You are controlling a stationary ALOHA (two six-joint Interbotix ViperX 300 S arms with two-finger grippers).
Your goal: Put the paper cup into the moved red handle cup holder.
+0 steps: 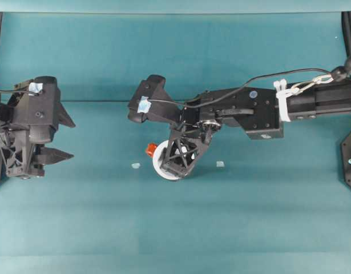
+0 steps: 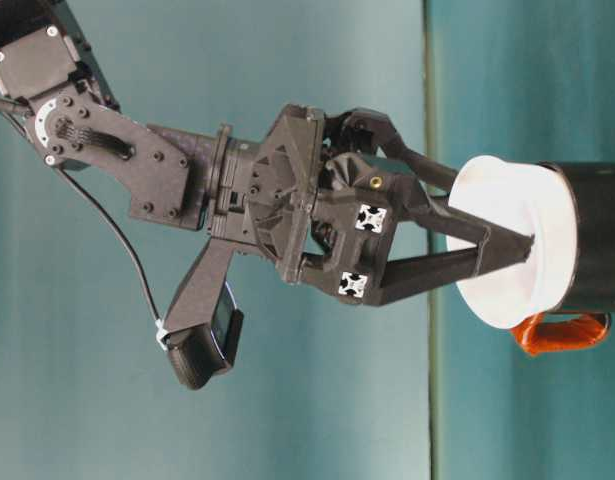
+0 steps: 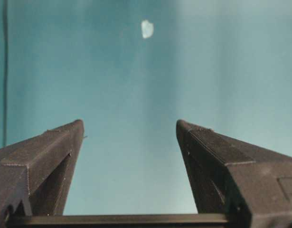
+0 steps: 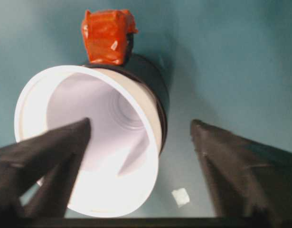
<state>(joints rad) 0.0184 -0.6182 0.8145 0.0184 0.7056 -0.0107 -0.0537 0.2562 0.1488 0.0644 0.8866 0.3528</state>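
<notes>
A: Where is the paper cup (image 4: 89, 142) relative to the right end effector (image 4: 141, 130)?

B: It sits in the red handle cup holder (image 4: 153, 85), near the middle of the counter (image 1: 175, 228), its white rim standing above the holder's black wall. In the right wrist view one finger (image 4: 46, 152) reaches over the rim into the cup's mouth, while the other finger (image 4: 240, 166) hangs outside, apart from the cup wall.

A: So is it clamped on the cup?

B: No, the jaws are spread (the gap between them is wider than the strip of rim they straddle). The table-level view shows the end effector (image 2: 522, 250) tips down at the cup (image 2: 507, 240); whether the inner tip touches paper I cannot tell.

A: And the handle?

B: The orange-red tab (image 4: 108, 35) sticks out from the holder's side, away from the right arm.

A: The left end effector (image 1: 64, 137)?

B: At the left edge of the counter, well apart from the cup (image 1: 162, 162), jaws parted, nothing between them.

A: Any writing?

B: None legible. Small black-and-white patterned squares (image 2: 371, 217) on the right end effector, and small pale scraps (image 1: 135, 165) on the counter.
</notes>
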